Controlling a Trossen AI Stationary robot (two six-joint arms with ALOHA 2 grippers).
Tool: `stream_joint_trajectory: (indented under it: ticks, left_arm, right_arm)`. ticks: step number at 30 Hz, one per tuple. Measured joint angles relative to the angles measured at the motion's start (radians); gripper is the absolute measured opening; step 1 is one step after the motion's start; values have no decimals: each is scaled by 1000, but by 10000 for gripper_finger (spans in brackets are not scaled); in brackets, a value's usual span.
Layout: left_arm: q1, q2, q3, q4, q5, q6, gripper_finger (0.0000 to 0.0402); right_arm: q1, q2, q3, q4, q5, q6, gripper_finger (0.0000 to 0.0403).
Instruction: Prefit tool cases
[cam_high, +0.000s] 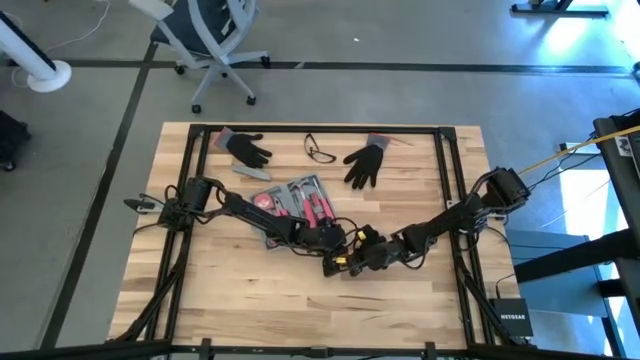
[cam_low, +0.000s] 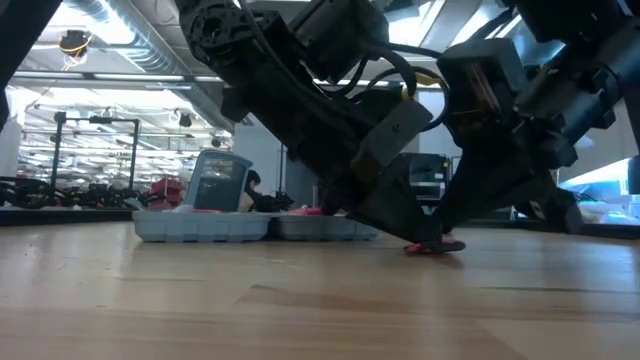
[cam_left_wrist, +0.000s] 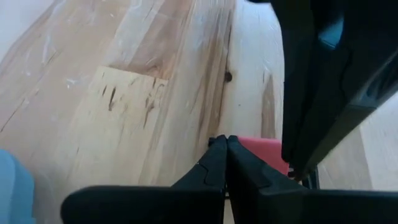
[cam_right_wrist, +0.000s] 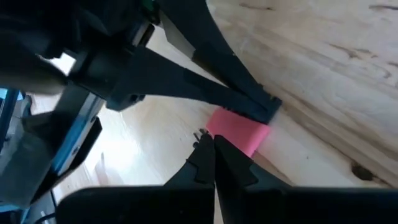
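Fingers of the left end effector and right end effector are pressed together, tips meeting at a pink piece.

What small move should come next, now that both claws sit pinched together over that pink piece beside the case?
Probably lift the pink piece slightly and carry it toward the open case. Both the left claw and right claw are shut at it on the bare table, and it lies outside the case, clear of the recesses.
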Motion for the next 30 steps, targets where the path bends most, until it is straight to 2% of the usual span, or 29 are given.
stream_joint_trajectory:
  ticks: [6,12,15,18,21,24,27,30]
  left_arm:
    - [3,2,0,24,2,19,0]
    - [0,2,-5,30,-13,28,0]
    - [2,2,-3,28,-8,32,0]
    - [13,1,0,41,2,49,0]
    - [32,1,1,65,12,37,0]
    - [44,-2,1,69,15,27,0]
    - [50,-2,1,71,16,26,0]
    - [52,-2,1,79,18,30,0]
  right_arm:
    - [0,116,67,68,-46,3,0]
    - [-3,185,150,27,-3,26,0]
    - [-3,153,144,6,2,28,0]
    - [-6,83,138,-111,-25,-27,0]
    - [-6,2,144,-220,-7,-71,0]
    - [-8,-55,143,-252,-2,-129,0]
    - [-7,-70,144,-265,-14,-152,0]
    - [-6,-30,141,-281,-23,-131,0]
